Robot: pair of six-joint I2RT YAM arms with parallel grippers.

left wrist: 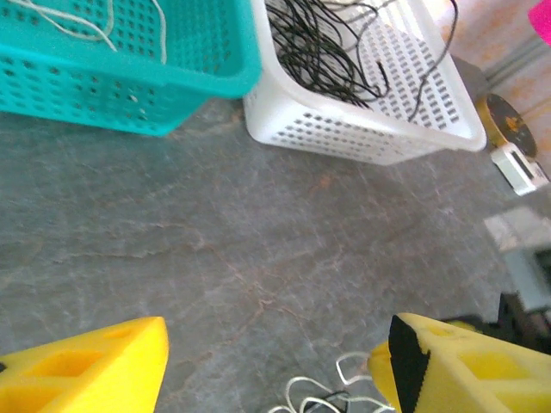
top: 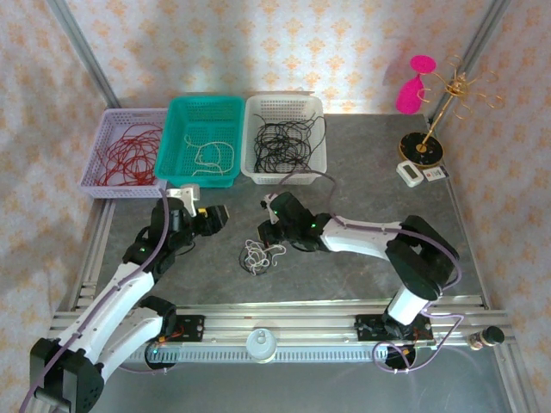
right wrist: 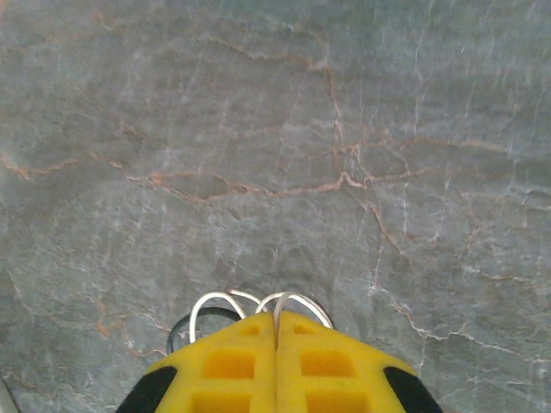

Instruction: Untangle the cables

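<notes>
A small clump of white and black cables (top: 257,256) lies on the grey table between the two arms. My right gripper (right wrist: 277,322) is shut, with a loop of white cable (right wrist: 212,299) pinched between its yellow fingertips, and a black cable (right wrist: 179,328) curves just to its left. From above, the right gripper (top: 269,240) sits at the clump's upper right edge. My left gripper (top: 215,218) hovers left of the clump and is open, with nothing between its yellow fingers (left wrist: 95,370). The cable ends (left wrist: 331,396) lie near its right finger.
Three baskets line the back: lilac (top: 103,129) with red cables, teal (top: 182,110) with white cables, white (top: 255,116) with black cables. A gold stand (top: 429,138), a pink object (top: 411,90) and a small white device (top: 411,174) sit at the back right.
</notes>
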